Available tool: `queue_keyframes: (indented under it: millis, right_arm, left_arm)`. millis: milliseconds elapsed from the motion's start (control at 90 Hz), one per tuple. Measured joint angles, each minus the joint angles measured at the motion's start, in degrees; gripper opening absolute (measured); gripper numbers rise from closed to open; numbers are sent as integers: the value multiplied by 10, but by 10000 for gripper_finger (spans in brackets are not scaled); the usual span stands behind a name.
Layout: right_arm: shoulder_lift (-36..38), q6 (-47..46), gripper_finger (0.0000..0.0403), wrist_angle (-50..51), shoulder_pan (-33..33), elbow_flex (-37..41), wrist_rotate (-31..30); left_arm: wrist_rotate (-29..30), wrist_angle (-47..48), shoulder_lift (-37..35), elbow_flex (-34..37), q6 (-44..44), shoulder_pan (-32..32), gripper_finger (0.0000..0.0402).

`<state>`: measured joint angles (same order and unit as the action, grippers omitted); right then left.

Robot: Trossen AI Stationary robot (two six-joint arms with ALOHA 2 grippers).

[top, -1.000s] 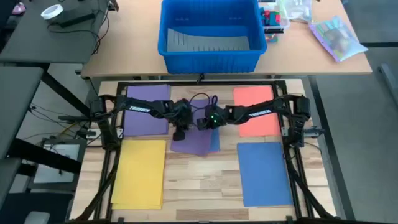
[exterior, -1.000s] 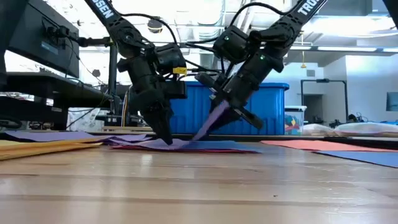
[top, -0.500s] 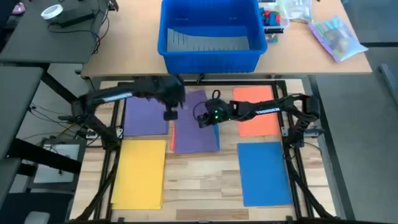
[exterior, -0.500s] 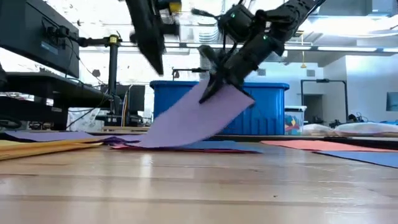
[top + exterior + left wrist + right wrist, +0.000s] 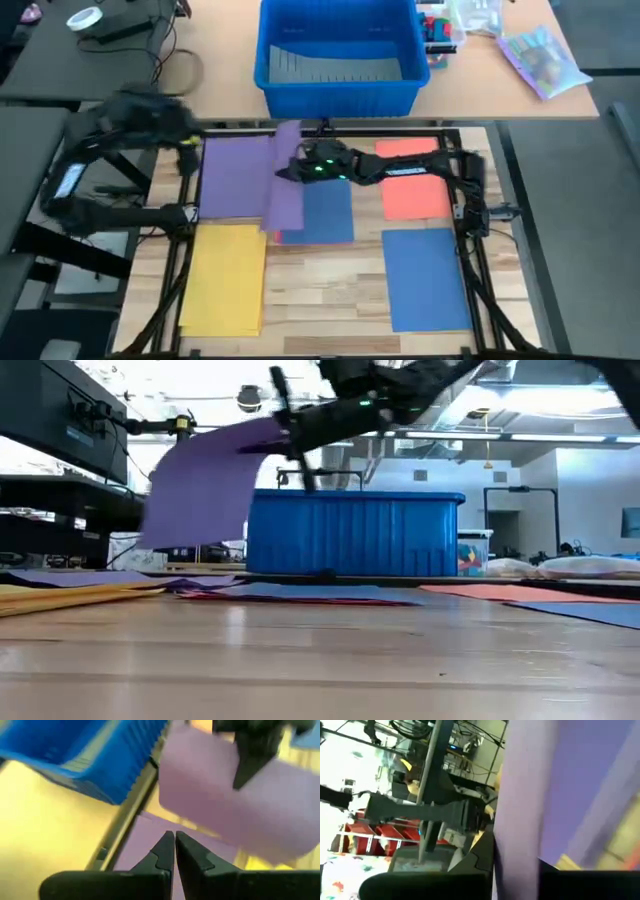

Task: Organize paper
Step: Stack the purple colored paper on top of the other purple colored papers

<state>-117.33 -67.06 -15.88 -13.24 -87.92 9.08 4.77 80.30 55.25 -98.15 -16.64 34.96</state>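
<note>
Right jaws (image 5: 291, 170) clamped on one edge of purple sheet (image 5: 283, 195), held above the counter | sheet hangs left of my jaws, long axis near-far, purple pile (image 5: 234, 178) just left | left jaws (image 5: 174, 851) shut, empty, far-left | carry left.

Wooden table (image 5: 330, 300) under purple (image 5: 232, 178), yellow (image 5: 226, 275), blue (image 5: 424, 275), orange sheets (image 5: 412, 190).

In my right gripper (image 5: 283, 172) hangs a thin purple matt paper sheet (image 5: 284, 190). At twelve o'clock stands the big blue ribbed plastic bin (image 5: 338, 55), faintly glossy. I work on a pale wooden slatted table (image 5: 330, 300), smooth with a soft sheen.
</note>
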Motion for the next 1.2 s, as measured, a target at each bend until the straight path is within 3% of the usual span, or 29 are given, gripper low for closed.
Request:
queue_keyframes:
  millis: [278, 511, 589, 678, 878, 978, 1200]
  right_arm:
    - [-214, -24, 0, 79, -24, -314, 17]
    - [-362, -101, 0, 108, -25, -465, 21]
    - [-377, -130, 0, 67, -24, -461, 21]
    - [-385, -127, 9, 96, -26, -454, 11]
    - [-388, -114, 66, 157, -28, -453, -19]
    - [-387, -116, 86, 142, -34, -453, 0]
    - [-374, -88, 85, 202, -52, -473, 4]
  left_arm:
    - [-91, 21, -78, 0, 10, 7, 0]
    - [-92, 23, -123, 1, -15, 7, 0]
    - [-91, 32, -134, 0, -6, 7, 0]
    - [-91, 40, -141, 1, -3, 7, 0]
    - [-90, 74, -146, 1, 6, 7, 0]
    - [-91, 79, -145, 1, 9, 7, 0]
    - [-90, 78, -145, 1, 11, 7, 0]
